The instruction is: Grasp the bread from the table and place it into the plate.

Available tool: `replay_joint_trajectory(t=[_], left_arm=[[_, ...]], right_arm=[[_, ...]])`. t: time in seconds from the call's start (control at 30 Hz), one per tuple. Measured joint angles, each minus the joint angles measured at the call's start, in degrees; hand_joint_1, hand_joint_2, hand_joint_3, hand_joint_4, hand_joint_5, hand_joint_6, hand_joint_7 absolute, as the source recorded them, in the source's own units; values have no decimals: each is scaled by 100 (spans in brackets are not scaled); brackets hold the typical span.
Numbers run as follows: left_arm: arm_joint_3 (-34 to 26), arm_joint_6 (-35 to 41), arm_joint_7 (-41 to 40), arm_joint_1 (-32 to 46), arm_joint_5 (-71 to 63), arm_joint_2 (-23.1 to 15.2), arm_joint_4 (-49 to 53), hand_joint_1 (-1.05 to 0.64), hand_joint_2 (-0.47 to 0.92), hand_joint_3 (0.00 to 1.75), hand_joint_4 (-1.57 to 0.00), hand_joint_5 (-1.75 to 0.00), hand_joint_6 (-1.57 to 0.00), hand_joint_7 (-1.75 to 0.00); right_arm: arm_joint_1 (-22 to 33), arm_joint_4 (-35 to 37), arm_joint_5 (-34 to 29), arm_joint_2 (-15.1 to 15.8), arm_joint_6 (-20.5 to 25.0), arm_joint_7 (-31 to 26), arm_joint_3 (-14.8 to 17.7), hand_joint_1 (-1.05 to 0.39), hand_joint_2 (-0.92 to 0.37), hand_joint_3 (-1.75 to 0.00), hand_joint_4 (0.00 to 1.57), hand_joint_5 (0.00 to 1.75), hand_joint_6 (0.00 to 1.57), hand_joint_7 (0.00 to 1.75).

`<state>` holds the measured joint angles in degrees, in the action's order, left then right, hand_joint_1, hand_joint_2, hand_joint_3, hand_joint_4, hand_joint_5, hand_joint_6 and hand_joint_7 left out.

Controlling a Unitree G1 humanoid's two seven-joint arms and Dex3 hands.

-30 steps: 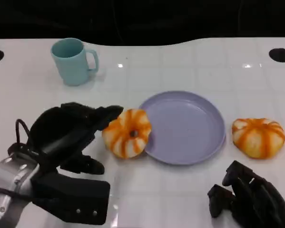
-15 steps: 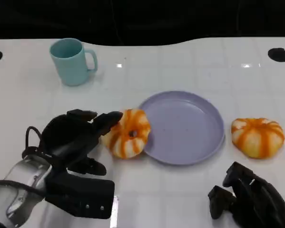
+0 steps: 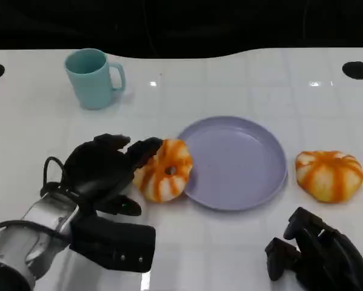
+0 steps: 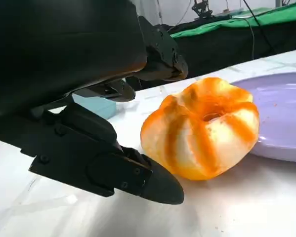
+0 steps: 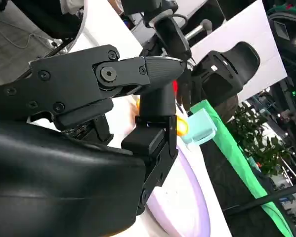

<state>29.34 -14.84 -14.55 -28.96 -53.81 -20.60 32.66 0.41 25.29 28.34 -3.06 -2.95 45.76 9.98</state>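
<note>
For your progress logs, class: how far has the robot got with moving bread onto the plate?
Nothing is finished: the purple plate holds no bread. In hand: the left robot hand is open beside the near bread, which leans on the plate's rim. Left to do: grip it, lift it, set it in the plate. The other bread lies untouched.

You have a glossy white surface [image 3: 229, 254] with faint tile lines, a smooth matt lilac plastic plate [image 3: 260, 130], and a matt teal mug [image 3: 91, 79]. The bread [image 3: 163, 170] shows a shiny orange-striped glaze; the left hand [image 3: 99, 173] is matt black plastic.
</note>
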Motion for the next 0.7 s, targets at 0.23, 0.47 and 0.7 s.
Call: replay_joint_trajectory(t=[0.23,0.47,0.7], left_arm=[[89,-255,-384,-279,59,290,783,-66,92,6,-43,-8,-38,-4],[181,-318,-445,-639,202,493,1437,-65,92,7,-44,-8,-38,-3],[343,-183,-440,-800,242,611,1799,-65,91,3,-42,-7,-35,-1]], right_arm=[[18,-23,0,-1,1,-4,-6,-56,-92,-23,77,169,70,139],[54,-124,0,-2,47,-40,-12,-55,-92,-22,77,167,70,139],[70,-184,1,-2,100,-54,-12,-56,-92,-22,78,168,69,140]])
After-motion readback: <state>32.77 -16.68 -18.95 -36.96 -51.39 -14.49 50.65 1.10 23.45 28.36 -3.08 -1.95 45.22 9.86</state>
